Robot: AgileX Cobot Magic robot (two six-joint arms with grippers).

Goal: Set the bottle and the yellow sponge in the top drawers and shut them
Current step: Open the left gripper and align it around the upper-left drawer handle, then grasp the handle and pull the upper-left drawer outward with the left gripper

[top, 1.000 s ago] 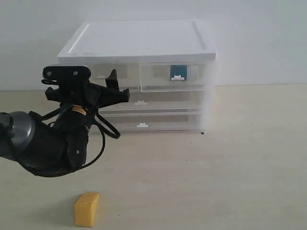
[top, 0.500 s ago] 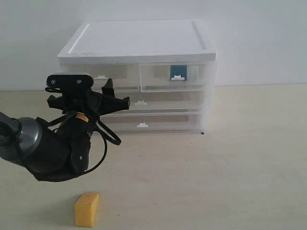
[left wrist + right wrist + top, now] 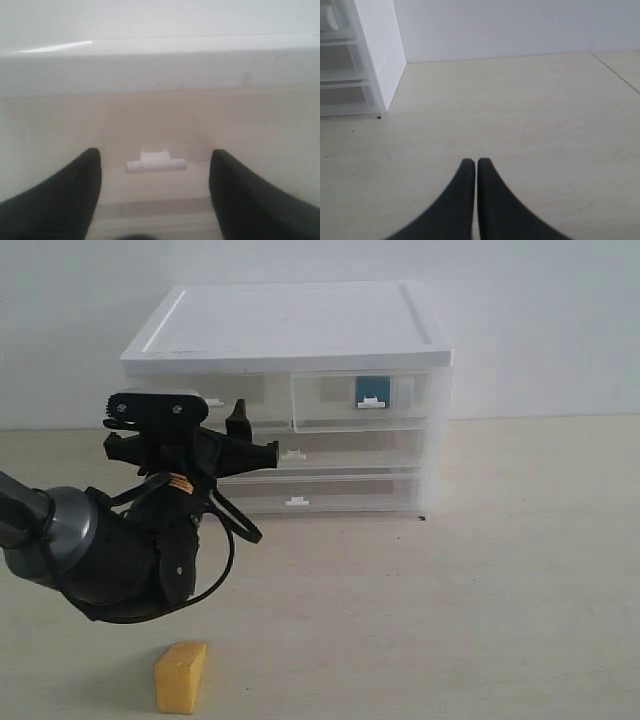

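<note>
Nearest: sponge (image 3: pixel 180 676) lies free on the counter (image 3: pixel 480 580), at the front of the exterior view. It is well apart from the cabinet (image 3: pixel 290 325) and from both my jaws. Not yet picked up.

Right jaws: clenched tip to tip, nothing between them, high over bare counter off the cabinet's right side. Idle.

Left arm (image 3: pixel 120 550): raised between sponge and cabinet. Left jaws released, spread wide, empty, pointed at the cabinet front. In the wrist view the white tab (image 3: pixel 155 162) of the top left drawer (image 3: pixel 262 395) sits centred in the gap, just under the roof lip. The tips are near it but, as far as I can tell, not touching.

Farther: top right drawer (image 3: pixel 362 405) looks pushed flush. A teal patch shows through its front, behind its tab. I take that for the bottle (image 3: pixel 372 387), already inside.

Judgement: the bottle half looks done. The step in hand is opening the top left drawer for the sponge.

Next move calls for:
- easing forward until the tab lies between the tips;
- clamping on it squarely, since the tab is small and shallow and could slip out;
- a straight, level pull outward.

Then fetch the sponge, drop it in, push the drawer shut.
</note>
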